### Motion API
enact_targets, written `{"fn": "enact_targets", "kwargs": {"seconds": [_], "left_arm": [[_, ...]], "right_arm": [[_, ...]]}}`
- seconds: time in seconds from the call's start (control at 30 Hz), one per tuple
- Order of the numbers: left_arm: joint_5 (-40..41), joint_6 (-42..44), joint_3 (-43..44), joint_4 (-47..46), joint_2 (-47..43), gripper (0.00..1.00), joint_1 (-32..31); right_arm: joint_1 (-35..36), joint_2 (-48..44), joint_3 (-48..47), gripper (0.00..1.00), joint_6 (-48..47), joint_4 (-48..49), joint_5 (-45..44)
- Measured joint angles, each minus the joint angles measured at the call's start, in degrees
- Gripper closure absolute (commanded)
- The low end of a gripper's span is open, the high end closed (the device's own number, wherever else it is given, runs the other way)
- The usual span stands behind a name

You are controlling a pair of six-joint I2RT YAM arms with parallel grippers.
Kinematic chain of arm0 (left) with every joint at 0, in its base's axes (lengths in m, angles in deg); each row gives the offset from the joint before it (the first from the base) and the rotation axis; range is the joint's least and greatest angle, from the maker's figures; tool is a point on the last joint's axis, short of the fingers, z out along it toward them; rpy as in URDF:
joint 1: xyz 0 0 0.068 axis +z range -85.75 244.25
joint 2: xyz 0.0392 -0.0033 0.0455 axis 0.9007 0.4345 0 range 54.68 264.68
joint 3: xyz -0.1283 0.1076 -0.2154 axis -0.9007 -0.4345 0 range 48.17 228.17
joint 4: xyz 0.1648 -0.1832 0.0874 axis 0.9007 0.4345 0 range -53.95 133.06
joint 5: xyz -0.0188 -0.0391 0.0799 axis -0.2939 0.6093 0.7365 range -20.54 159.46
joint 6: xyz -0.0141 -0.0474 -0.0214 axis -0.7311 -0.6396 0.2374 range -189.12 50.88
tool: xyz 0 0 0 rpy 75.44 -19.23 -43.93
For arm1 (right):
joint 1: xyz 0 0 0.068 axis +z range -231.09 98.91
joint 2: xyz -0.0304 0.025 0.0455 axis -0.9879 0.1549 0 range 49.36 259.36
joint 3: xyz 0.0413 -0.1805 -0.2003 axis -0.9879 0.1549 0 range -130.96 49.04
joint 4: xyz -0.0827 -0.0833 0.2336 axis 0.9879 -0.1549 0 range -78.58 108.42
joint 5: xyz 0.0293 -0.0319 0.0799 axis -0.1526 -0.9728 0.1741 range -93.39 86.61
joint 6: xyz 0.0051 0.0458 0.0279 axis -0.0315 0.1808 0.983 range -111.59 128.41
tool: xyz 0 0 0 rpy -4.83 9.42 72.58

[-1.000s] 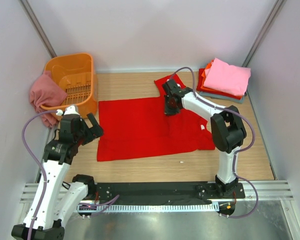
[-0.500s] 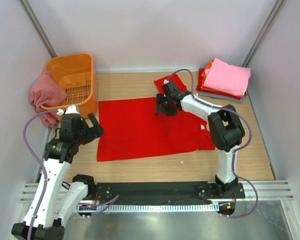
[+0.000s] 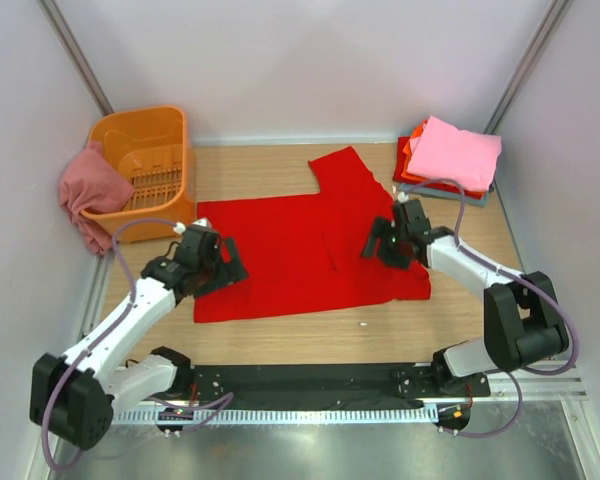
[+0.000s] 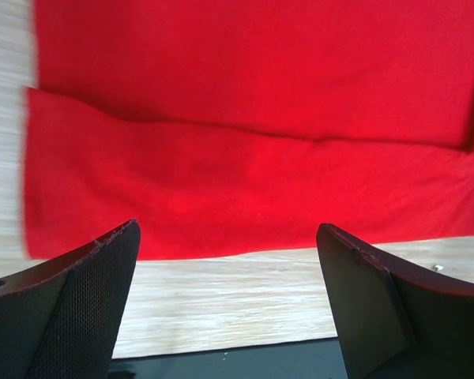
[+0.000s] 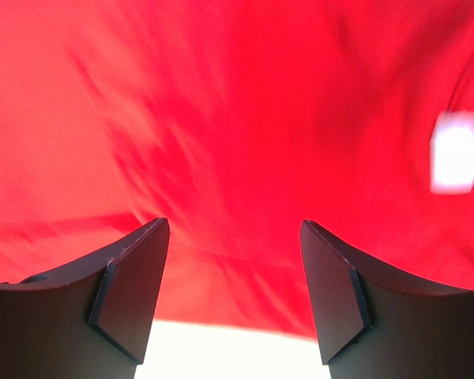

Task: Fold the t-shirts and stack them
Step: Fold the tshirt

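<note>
Right gripper (image 5: 234, 229) has released red t-shirt (image 3: 280, 250) and moved to its right edge, jaws apart, empty. Left gripper (image 4: 227, 230) wide at left hem. We judge fold next.

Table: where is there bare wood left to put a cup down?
Bare wood: the near strip between the red t-shirt and the black rail; the far patch between the orange basket and the shirt's sleeve; a small gap between the folded stack and the right arm. Crowded: the middle, under the shirt, the left arm reaching in.
</note>
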State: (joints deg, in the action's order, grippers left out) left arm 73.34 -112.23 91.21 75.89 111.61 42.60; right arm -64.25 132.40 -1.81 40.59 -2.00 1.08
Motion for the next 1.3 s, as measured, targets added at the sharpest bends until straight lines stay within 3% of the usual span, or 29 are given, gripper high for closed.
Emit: {"fn": "enact_targets", "kwargs": {"seconds": [0.23, 0.6, 0.77, 0.93, 1.03, 1.13, 1.27, 1.3], "left_arm": [[1.2, -5.2, -7.7, -8.9, 9.0, 0.07, -5.3], [6.6, -9.2, -13.8, -13.8, 7.2, 0.08, -10.4], [8.6, -14.3, -16.0, -10.8, 2.1, 0.08, -17.6], [8.8, -21.8, -15.8, 0.0, -5.8, 0.08, -25.8], [10.5, -23.8, -11.2, 8.4, -10.4, 0.03, -27.1], [14.9, -22.1, -0.9, 15.2, -11.8, 0.0, -27.3], [22.3, -15.4, 13.4, 18.7, -9.7, 0.0, -27.3], [24.4, -13.3, 15.5, 19.1, -9.2, 0.0, -27.3]], "right_arm": [[1.0, -6.7, 14.6, 0.27, 4.0, 0.1, 2.1], [1.1, -22.8, 26.6, 0.27, 12.6, 2.8, -0.1], [2.8, -37.6, 30.7, 0.27, 16.7, -7.9, -1.6], [3.3, -49.5, 29.8, 0.26, 18.0, -20.4, -2.4], [3.3, -48.5, 25.1, 0.26, 17.5, -25.0, -2.3], [3.3, -42.0, 16.3, 0.23, 15.2, -25.7, -2.3], [3.3, -28.0, 0.7, 0.22, 10.2, -22.5, -3.9], [3.3, -20.9, -5.9, 0.22, 8.0, -21.0, -5.0]]}}
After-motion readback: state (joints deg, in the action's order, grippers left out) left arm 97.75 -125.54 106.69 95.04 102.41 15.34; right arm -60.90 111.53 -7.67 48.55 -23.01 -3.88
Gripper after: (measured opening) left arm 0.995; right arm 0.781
